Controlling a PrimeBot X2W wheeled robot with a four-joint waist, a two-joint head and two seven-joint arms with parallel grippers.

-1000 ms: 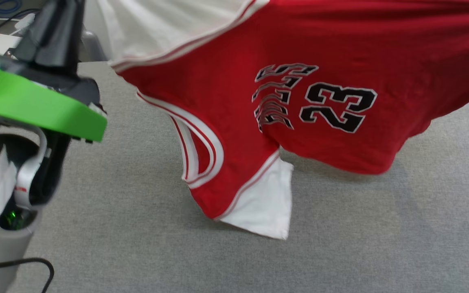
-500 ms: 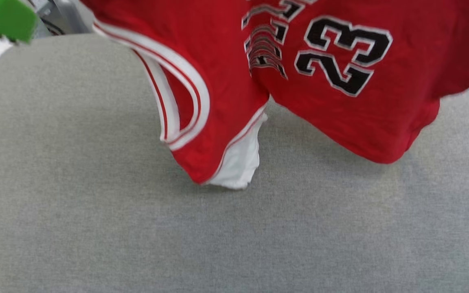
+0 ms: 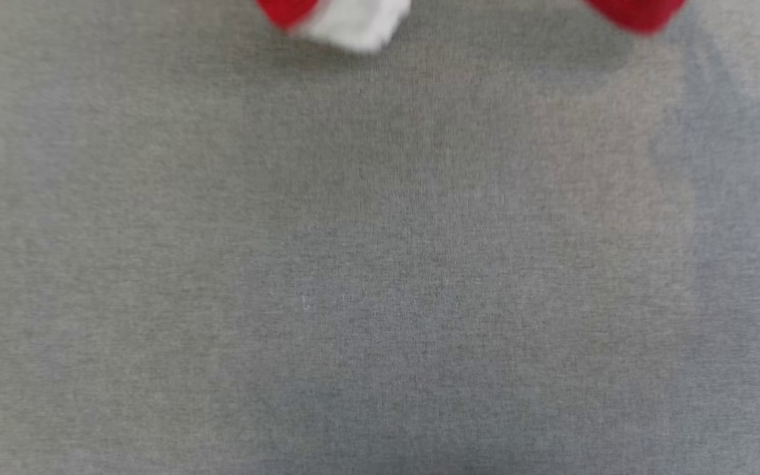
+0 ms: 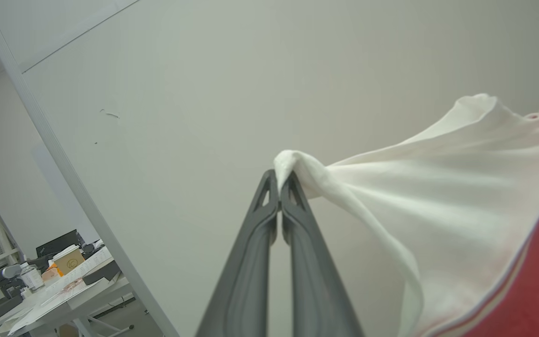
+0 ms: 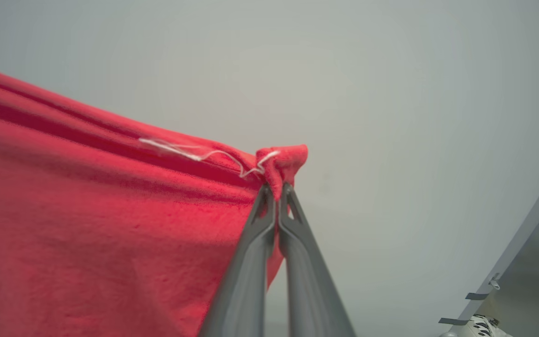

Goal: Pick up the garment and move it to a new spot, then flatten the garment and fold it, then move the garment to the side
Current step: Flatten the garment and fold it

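The garment hangs in the air between both arms. In the head view its lowest tips peek in at the top edge: a white sleeve end (image 3: pixel 353 23) and a red corner (image 3: pixel 637 12), above the grey table surface (image 3: pixel 380 264). My left gripper (image 4: pixel 280 180) is shut on a bunched edge of the white sleeve (image 4: pixel 438 196). My right gripper (image 5: pixel 275 189) is shut on a corner of the red body (image 5: pixel 87 210), where a loose white thread shows. Both point up toward a pale wall.
A grey fabric-covered table spreads below the garment in the head view. A desk with a cup and papers (image 4: pixel 63 276) stands at the lower left of the left wrist view. A pale wall is behind both grippers.
The garment has risen almost out of the head view's top edge; the picture itself has shifted too. The left arm's green part has left the picture.
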